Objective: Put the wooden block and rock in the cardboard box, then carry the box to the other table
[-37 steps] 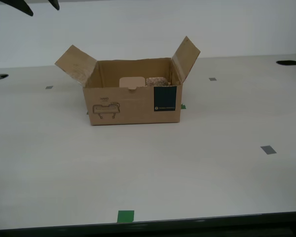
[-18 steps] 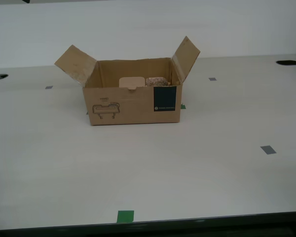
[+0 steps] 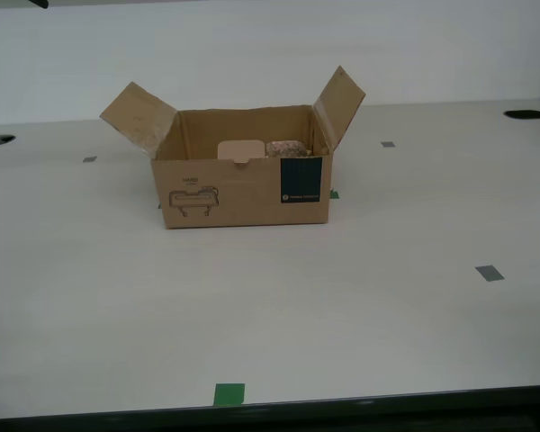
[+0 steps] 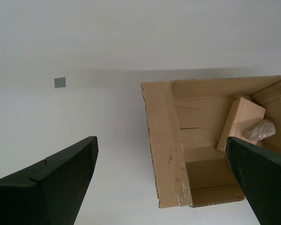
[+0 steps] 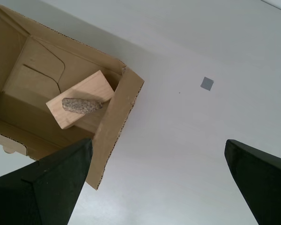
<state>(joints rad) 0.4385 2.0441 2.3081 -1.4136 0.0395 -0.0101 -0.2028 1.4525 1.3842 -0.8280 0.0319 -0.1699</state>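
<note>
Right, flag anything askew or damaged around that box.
Nothing is spilled or damaged. One oddity: the mottled grey-brown rock rests on top of the pale wooden block, which leans tilted inside the brown cardboard box.

Looks like a lab/test setup: plain white wall (image 3: 270, 54), big bare pale table (image 3: 342, 306) with grey tape squares (image 3: 489, 273) and a green tape marker (image 3: 229, 393) as position marks, dark cable grommet holes (image 3: 526, 114) at its far edge.

Box (image 3: 238, 191): top open, both flaps splayed outward, narrowing side approach. Inside: block (image 5: 80, 99) with rock (image 5: 82, 105) atop. Desk (image 3: 342, 306) around box bare, open all sides.
</note>
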